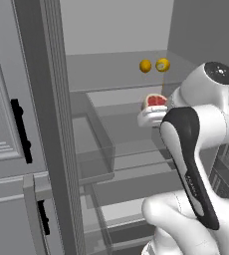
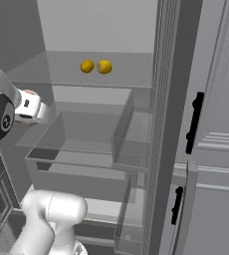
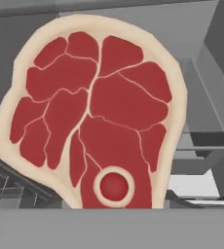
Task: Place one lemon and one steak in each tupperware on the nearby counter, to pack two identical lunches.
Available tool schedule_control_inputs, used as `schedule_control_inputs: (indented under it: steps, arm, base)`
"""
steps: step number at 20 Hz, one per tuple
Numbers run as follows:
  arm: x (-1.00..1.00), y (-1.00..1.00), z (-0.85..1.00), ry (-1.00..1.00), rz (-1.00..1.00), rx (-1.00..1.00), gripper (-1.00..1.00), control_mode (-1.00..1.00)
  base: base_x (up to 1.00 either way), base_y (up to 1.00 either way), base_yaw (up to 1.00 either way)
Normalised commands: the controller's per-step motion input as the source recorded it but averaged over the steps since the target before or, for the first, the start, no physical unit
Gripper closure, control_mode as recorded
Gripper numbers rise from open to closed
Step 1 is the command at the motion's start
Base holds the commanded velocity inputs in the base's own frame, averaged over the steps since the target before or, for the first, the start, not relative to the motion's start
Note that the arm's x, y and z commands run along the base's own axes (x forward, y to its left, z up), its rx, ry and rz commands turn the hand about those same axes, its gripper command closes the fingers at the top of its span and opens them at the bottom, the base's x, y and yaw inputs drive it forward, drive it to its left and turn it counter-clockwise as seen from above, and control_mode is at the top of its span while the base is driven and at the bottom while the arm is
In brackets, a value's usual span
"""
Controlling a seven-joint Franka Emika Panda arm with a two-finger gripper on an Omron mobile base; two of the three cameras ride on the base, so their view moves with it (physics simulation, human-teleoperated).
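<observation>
Red steak (image 3: 97, 116) in tool (image 1: 154, 110); lemons (image 1: 154, 65) shelved.

Two lemons (image 1: 153, 65) sit side by side, nearly touching, around the middle of the upper shelf (image 1: 111, 69) of the open fridge. The steak (image 1: 156, 100) is at the tool (image 1: 154, 113), lower and nearer than the lemons, above the glass shelf (image 1: 131, 134). The fridge door (image 2: 211, 124) stands at the right.
</observation>
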Motion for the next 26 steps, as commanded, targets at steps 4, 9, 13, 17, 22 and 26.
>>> schedule_control_inputs:
  steps: [4,9,13,17,22,26]
  arm:
    - [-0.58,-0.57,-1.0,0.2,-0.01,-0.03,1.0,-1.0]
    - [-0.29,-0.13,-0.46,0.04,0.0,-0.01,1.0,1.0]
    - [0.0,0.0,0.0,0.0,0.0,0.0,1.0,1.0]
    - [0.0,0.0,0.0,0.0,0.0,0.0,1.0,1.0]
    - [0.0,0.0,0.0,0.0,0.0,0.0,1.0,1.0]
    - [0.0,0.0,0.0,0.0,0.0,0.0,1.0,1.0]
  base:
    - [0.0,0.0,0.0]
    - [-0.4,-0.02,-0.01]
    - [-1.0,0.0,-0.03]
    - [-1.0,0.0,-0.03]
    - [-1.0,0.0,-0.07]
    - [-1.0,0.02,-0.38]
